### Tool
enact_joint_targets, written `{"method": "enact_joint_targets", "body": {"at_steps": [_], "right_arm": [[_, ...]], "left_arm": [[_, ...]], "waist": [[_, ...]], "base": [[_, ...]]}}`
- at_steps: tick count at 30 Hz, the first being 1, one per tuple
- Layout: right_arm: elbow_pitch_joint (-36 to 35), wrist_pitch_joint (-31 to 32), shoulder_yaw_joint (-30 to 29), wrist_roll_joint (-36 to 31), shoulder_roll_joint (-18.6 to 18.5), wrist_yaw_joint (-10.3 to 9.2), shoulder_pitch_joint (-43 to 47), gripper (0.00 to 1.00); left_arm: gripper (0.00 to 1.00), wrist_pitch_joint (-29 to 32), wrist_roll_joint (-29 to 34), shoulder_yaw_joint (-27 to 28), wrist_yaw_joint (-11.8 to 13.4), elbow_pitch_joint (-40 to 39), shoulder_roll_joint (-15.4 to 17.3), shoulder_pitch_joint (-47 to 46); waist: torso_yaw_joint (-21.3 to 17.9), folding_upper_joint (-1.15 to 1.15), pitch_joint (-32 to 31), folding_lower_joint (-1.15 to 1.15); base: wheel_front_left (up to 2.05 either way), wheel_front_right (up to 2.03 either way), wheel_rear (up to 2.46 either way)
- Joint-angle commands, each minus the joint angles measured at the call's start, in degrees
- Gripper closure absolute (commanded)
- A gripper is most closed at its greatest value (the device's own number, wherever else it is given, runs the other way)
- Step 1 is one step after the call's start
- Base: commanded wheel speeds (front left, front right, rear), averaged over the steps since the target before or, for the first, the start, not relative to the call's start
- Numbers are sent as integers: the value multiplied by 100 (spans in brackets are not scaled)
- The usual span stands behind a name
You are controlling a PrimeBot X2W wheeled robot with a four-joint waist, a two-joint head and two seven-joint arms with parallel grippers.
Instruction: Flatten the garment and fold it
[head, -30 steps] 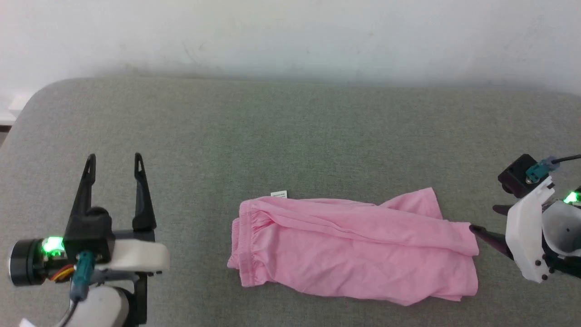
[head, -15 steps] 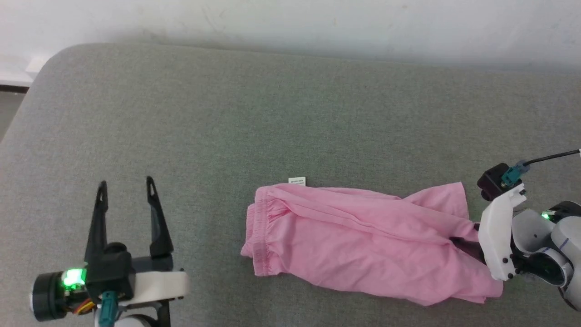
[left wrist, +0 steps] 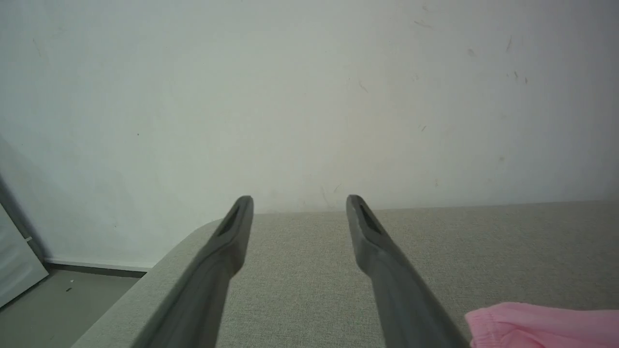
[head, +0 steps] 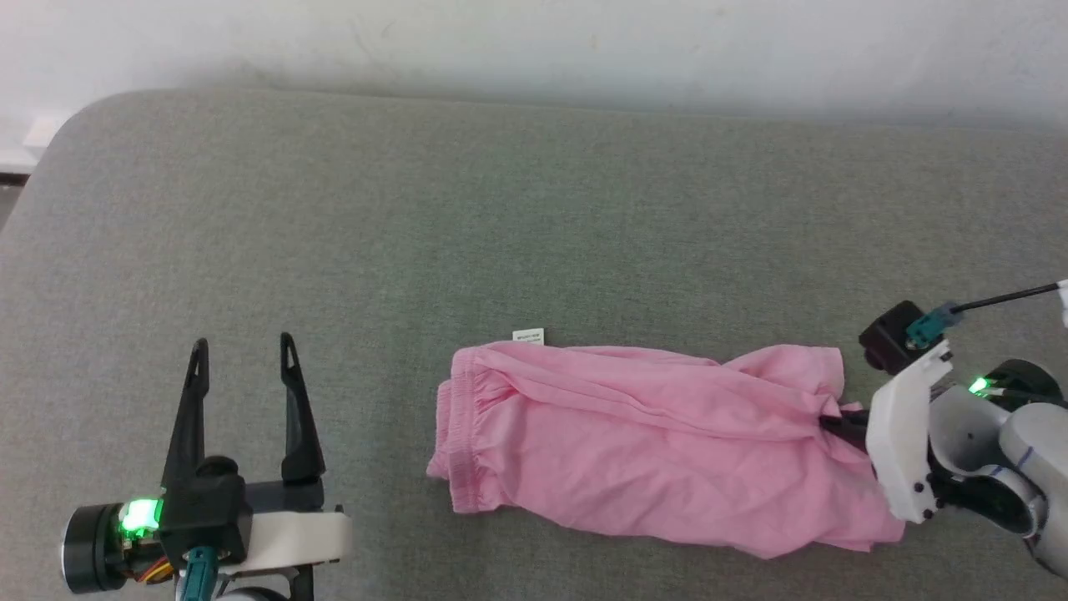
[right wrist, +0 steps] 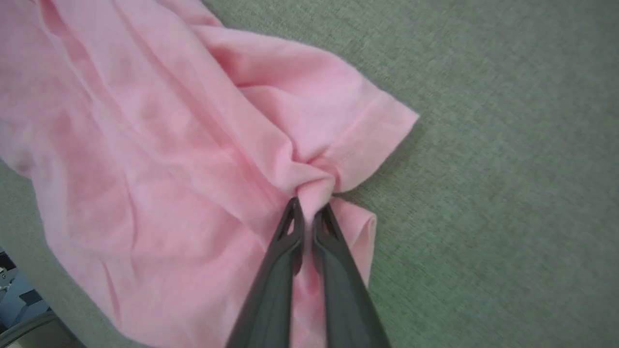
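Upholstery (head: 534, 209) of grey woven cloth is spread below one white wall (head: 534, 42). One garment (head: 634, 434) of thin pink fabric is laid crumpled right of centre. Two grippers are counted: the left gripper (head: 244, 346) is held spread, clear of the cloth; the right gripper (right wrist: 308, 208) is clamped on the garment's bunched hem (right wrist: 377, 121), where a second ago its fingers were parted. One small white tag (head: 527, 336) is seen at the gathered waistband (head: 464, 434).

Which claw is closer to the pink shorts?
The right gripper: it pinches the shorts at a leg end. The left gripper hangs open, well off their waistband end.
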Motion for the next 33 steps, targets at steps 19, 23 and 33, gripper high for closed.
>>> {"method": "enact_joint_targets", "body": {"at_steps": [19, 23, 33], "right_arm": [[-1233, 67, -776, 390, -1726, -4, 443, 100], [-2043, 214, -811, 428, -1544, -4, 406, 100], [-2394, 832, -138, -108, -205, -4, -466, 100]], "left_arm": [[0, -27, 265, 371, -392, 53, -218, 342], [0, -27, 309, 370, -440, 39, -232, 339], [0, -27, 342, 253, -519, -6, -429, -15]], "waist": [[-298, 0, -379, -1], [-262, 0, -366, -1], [11, 0, 40, -1]], "base": [[0, 0, 0], [0, 0, 0], [0, 0, 0]]}}
